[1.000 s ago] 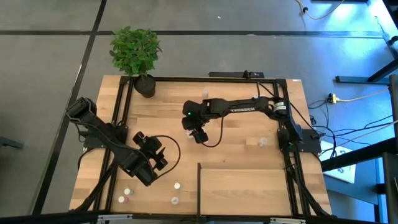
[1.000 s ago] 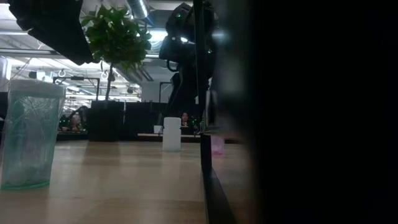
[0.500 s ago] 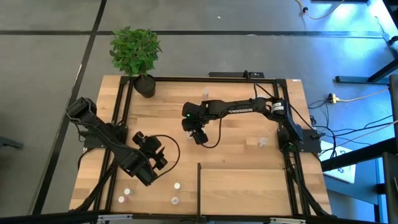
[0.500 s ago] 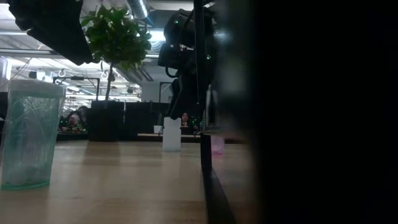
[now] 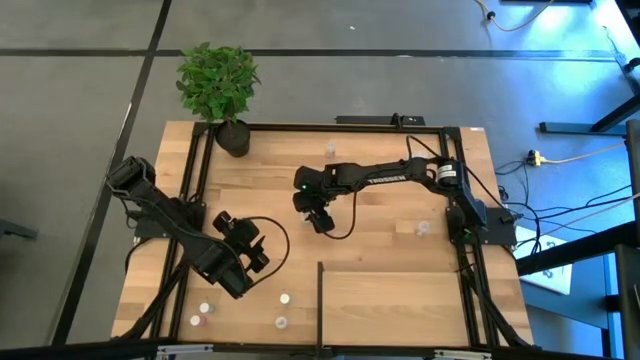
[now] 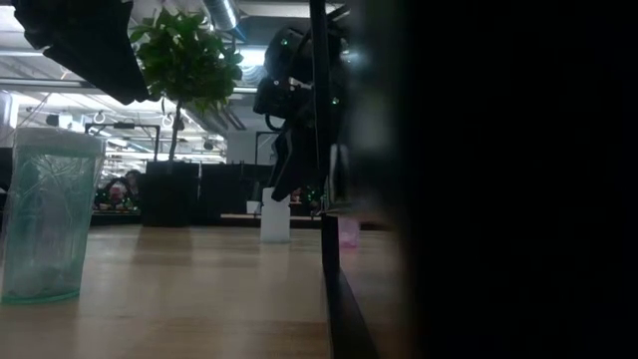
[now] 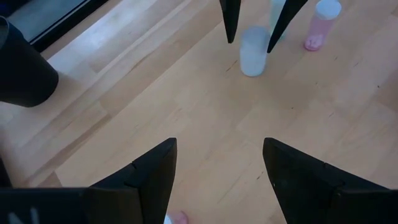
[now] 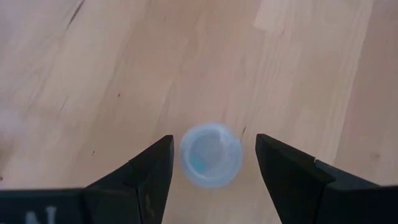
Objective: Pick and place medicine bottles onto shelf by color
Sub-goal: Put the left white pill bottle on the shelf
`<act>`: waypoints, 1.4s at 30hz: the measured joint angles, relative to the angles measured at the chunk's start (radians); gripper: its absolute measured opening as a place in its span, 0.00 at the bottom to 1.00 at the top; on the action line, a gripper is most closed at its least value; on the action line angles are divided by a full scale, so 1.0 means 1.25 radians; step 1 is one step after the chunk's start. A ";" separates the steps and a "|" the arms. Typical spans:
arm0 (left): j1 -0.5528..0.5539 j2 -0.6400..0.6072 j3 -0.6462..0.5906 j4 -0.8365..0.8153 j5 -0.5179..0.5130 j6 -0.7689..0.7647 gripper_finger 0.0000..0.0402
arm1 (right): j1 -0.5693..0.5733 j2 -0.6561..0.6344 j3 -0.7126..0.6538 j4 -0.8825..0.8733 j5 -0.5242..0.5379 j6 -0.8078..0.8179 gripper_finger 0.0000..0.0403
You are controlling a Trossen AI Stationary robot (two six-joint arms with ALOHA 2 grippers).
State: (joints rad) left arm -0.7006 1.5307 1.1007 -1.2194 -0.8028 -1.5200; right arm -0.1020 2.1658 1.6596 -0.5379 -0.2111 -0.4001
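Fingers (image 8: 211, 171) straddle bottle (image 8: 211, 155) on planked table (image 8: 124, 74).

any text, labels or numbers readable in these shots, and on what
Right arm, high view: pale lettering along the link, too small to read.
Right wrist view, bottom edge of the right gripper body: part of a white letter, cut off, unreadable.
Bottles: no readable labels.
Left wrist view, bottom edge of the left gripper body: also part of a white letter, cut off.

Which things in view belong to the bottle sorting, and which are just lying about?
Job:
- clear bottle below the open right hand
- pink bottle
- white-capped bottles near the left hand
- shelf

Lying about:
- potted plant
- floor cables
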 joint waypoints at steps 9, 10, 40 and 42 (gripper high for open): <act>0.000 0.000 0.000 0.000 0.000 -0.015 0.58 | 0.000 0.010 0.000 -0.001 0.000 -0.024 0.51; 0.000 0.000 0.000 0.000 0.000 -0.015 0.58 | 0.000 0.013 0.001 0.005 0.000 -0.024 0.50; 0.000 0.000 0.000 0.000 0.000 -0.012 0.58 | 0.000 0.019 0.001 0.018 0.000 0.042 0.38; 0.000 0.000 0.000 0.000 0.000 -0.012 0.58 | 0.000 0.020 0.001 0.023 0.000 0.047 0.38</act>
State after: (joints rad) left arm -0.7006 1.5307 1.1007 -1.2190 -0.8028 -1.5349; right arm -0.1017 2.1902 1.6604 -0.5095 -0.2111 -0.3417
